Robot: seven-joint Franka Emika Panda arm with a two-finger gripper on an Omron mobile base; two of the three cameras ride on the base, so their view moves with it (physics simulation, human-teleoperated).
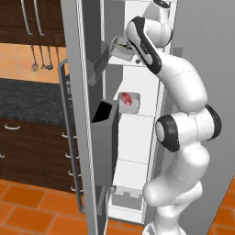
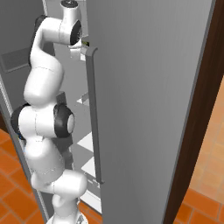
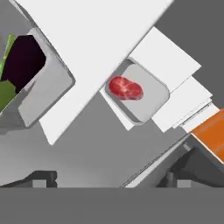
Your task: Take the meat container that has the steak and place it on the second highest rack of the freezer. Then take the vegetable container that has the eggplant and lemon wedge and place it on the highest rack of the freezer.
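Observation:
The freezer (image 1: 75,92) stands open, and my arm reaches into its top. The vegetable container (image 3: 37,87) sits on the upper white rack (image 3: 100,39); it holds the dark eggplant (image 3: 24,59) and the green lemon wedge (image 3: 6,94). One rack lower lies the grey meat container (image 3: 146,94) with the red steak (image 3: 125,88) in it. My gripper (image 3: 109,179) is open, its fingertips (image 3: 41,178) wide apart with nothing between them, drawn back beside the vegetable container. From the left base camera, the vegetable container (image 1: 120,48) sits above the meat container (image 1: 133,104).
Dark bins (image 1: 105,120) hang on the inside of the open door (image 1: 73,151), close to my arm's left. The other freezer door (image 2: 144,87) is closed on the right. White racks (image 1: 126,197) fill the freezer's lower part, above a grey bin. A dark counter (image 1: 27,98) lies to the left.

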